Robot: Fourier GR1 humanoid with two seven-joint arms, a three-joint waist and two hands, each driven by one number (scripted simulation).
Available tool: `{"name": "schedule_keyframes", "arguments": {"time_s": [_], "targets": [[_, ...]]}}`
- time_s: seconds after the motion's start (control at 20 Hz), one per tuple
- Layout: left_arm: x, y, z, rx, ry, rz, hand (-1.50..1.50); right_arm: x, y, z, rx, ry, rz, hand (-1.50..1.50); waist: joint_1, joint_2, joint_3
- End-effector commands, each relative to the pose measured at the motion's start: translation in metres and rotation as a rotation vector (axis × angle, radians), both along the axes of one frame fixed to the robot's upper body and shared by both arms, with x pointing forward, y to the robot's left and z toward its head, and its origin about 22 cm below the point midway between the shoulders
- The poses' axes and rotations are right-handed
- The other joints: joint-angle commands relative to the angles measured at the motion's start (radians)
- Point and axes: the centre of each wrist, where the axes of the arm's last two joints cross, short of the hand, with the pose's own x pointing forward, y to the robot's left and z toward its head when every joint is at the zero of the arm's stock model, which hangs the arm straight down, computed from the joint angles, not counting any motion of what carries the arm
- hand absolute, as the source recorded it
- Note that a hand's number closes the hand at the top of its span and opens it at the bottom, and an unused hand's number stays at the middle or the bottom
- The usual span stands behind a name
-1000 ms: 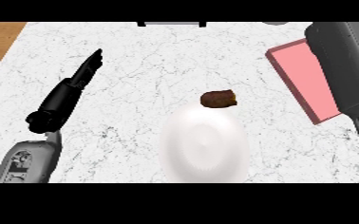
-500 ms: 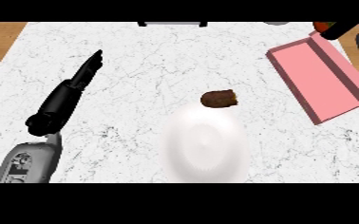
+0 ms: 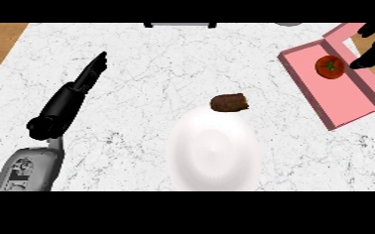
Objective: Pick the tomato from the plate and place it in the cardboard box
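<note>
Tomato: there it is, the tomato [image 3: 330, 67], red with its green top showing, lying inside the cardboard box [image 3: 333, 101] near the box's far end.
Box: pink, open-topped, lying at a slant at the bench's right side, well apart from the plate.
Plate: the white plate [image 3: 212, 153] sits low in the middle of the bench [image 3: 147, 54], and no tomato is on it.
Brown piece: a small brown item [image 3: 229, 102] lies at the plate's far rim; what it is, I cannot tell.
Done so far: judging by how things lie, the pick and the carry are behind us, since the tomato is off the plate and within the box walls.
Left to do: by my reading, only the let-go and getting the right hand clear of the box, if the let-go is not already made.
Right hand: the right hand [image 3: 364, 59] shows only as dark slivers at the view's right edge, one just beside the tomato, maybe touching it.
Right hand's hold: cannot tell, because too much of it is cut off to say whether it holds the tomato or has let go.
Left hand: the left hand [image 3: 73, 91] rests at the view's left, fingers straight and together, pointing away up the bench, holding nothing.
</note>
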Motion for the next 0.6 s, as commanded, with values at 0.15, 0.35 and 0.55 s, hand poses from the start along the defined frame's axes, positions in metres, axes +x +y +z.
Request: {"name": "schedule_keyframes", "arguments": {"time_s": [0.15, 0.35, 0.55], "targets": [[0.001, 0.000, 0.000, -0.007, -0.007, 0.004, 0.00, -0.010, -0.021, 0.016, 0.134, -0.191, 0.156, -1.50, 0.000, 0.000, 0.001], [-0.005, 0.000, -0.008, 0.004, 0.003, 0.022, 0.00, -0.002, -0.006, 0.034, 0.415, -0.627, 0.072, -1.50, -0.012, -0.007, 0.004], [-0.004, 0.004, 0.007, -0.009, 0.005, 0.013, 0.00, -0.014, -0.029, 0.025, 0.668, -0.844, -0.106, -1.50, -0.018, -0.011, 0.005]]}}
